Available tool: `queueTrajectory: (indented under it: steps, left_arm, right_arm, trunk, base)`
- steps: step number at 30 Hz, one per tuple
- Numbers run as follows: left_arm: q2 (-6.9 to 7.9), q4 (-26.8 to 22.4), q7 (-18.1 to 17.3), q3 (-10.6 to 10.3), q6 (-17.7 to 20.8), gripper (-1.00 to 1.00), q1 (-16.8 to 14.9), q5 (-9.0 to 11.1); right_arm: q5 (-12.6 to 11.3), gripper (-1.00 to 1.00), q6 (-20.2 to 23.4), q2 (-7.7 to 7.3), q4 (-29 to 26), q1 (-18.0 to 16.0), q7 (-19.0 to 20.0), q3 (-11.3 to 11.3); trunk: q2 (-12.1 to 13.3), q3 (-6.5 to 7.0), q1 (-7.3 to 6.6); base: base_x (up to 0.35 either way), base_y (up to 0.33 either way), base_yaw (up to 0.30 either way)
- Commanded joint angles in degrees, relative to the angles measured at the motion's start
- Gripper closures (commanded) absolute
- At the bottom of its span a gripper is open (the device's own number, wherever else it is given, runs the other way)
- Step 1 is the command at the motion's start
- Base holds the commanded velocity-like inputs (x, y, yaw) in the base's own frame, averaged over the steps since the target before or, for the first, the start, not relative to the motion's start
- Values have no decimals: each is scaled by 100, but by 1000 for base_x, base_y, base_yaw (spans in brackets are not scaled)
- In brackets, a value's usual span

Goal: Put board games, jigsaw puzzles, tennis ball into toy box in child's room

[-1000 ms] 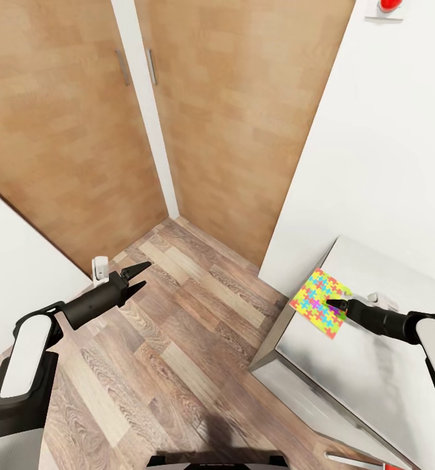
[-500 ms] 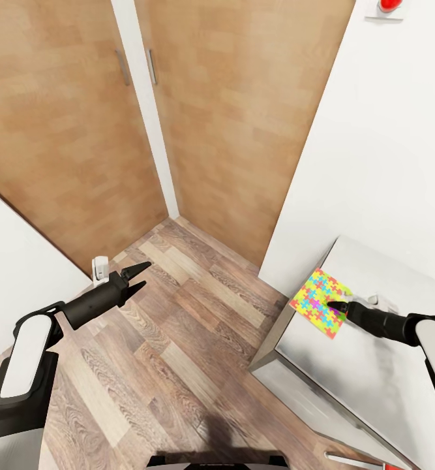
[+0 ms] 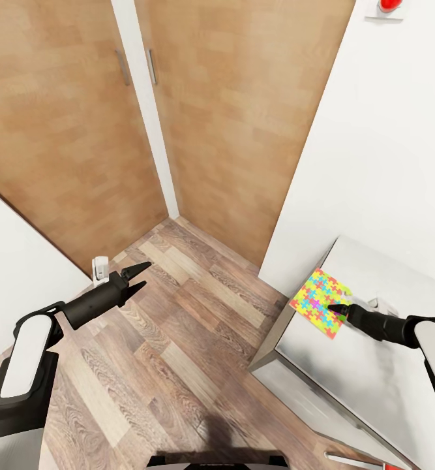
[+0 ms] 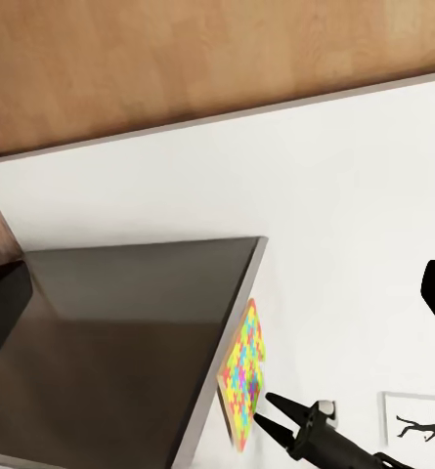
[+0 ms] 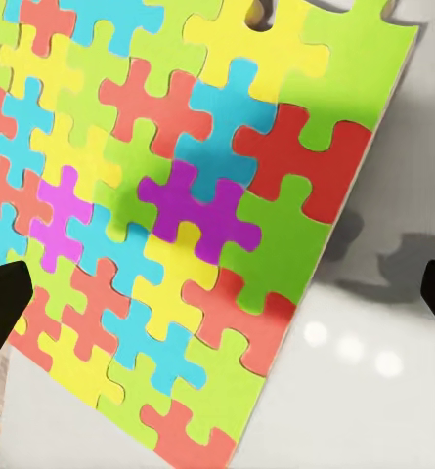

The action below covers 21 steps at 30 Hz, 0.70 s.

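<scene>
One jigsaw puzzle [image 3: 318, 300], a flat sheet of bright interlocking pieces, lies at the corner of the pale table [image 3: 357, 372]. My right gripper [image 3: 336, 307] hovers just over the puzzle's near side, open. In the right wrist view the puzzle [image 5: 178, 215] lies close below, with the dark fingertips [image 5: 2, 303] spread wide to either side. The left wrist view shows the puzzle [image 4: 242, 376] edge-on at the table's [image 4: 109, 352] edge, with the right gripper [image 4: 272, 414] beside it. My left gripper [image 3: 137, 275] hangs open and empty over the floor, far from the table.
Tall wooden wardrobe doors [image 3: 67, 130] and a white wall [image 3: 387, 143] enclose the corner. Wood-plank floor [image 3: 178, 339] lies between me and the table. A small white camera sits on my left gripper. A silhouette picture [image 4: 417, 427] hangs on the wall.
My right gripper has sunk slightly toward the puzzle's near side. The left arm and the puzzle have not moved.
</scene>
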Motion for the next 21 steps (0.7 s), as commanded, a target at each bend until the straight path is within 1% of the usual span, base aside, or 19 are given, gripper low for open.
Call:
queueTrajectory:
  steps: [1,21]
  left_arm:
    - [-2,0,-38,8,27,-100,-4,-37]
    - [-6,0,-38,7,27,-100,-4,-37]
  right_arm:
    - [-48,-100,23,-2,5,-5,-42,-4]
    - [-67,-100,23,0,119,-16,-42,-7]
  trunk:
    - [-9,-8,3]
    - [-9,-8,3]
  base:
    - [0,0,0]
    - [0,0,0]
